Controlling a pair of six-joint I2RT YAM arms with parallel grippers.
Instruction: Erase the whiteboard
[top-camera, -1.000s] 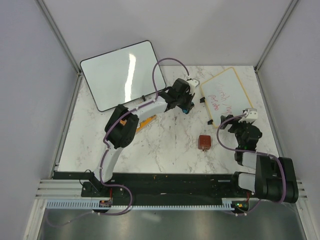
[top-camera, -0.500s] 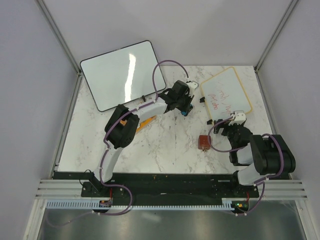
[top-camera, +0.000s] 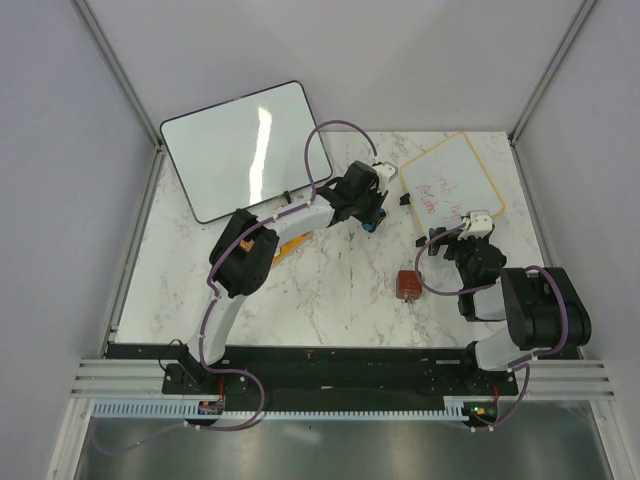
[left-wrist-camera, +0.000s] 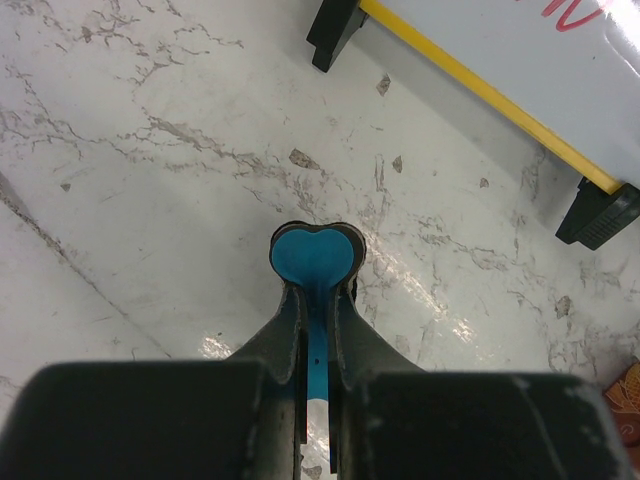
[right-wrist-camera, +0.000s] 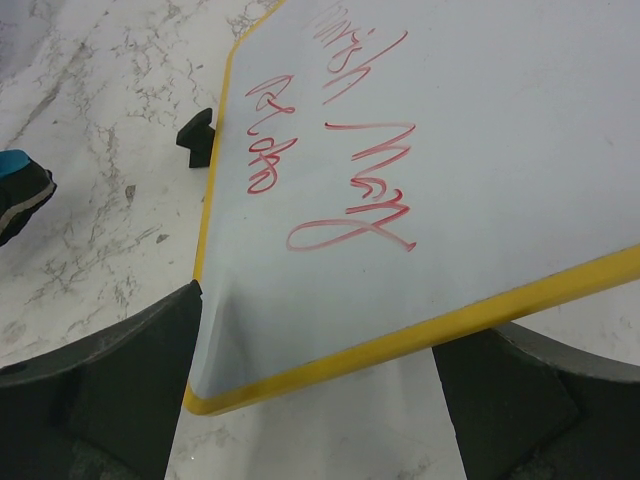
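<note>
The whiteboard (top-camera: 447, 183), yellow-framed with red handwriting, stands at the back right on black clip feet (left-wrist-camera: 334, 30). My left gripper (top-camera: 372, 216) hangs just left of it, shut on a flat blue heart-shaped piece (left-wrist-camera: 316, 255) held just above the marble. My right gripper (top-camera: 468, 232) is at the board's near corner. In the right wrist view the right gripper (right-wrist-camera: 330, 375) is wide open, the yellow corner (right-wrist-camera: 215, 398) lies between the fingers, and the red writing (right-wrist-camera: 350, 215) runs up the face.
A larger blank black-framed whiteboard (top-camera: 245, 148) leans at the back left. A small red-brown block (top-camera: 408, 285) sits on the marble table (top-camera: 330, 290) left of the right arm. An orange-yellow object (top-camera: 291, 243) lies partly under the left arm.
My right gripper has swung left and forward to the board's near corner, and the board's near end has shifted slightly. My left gripper held still.
</note>
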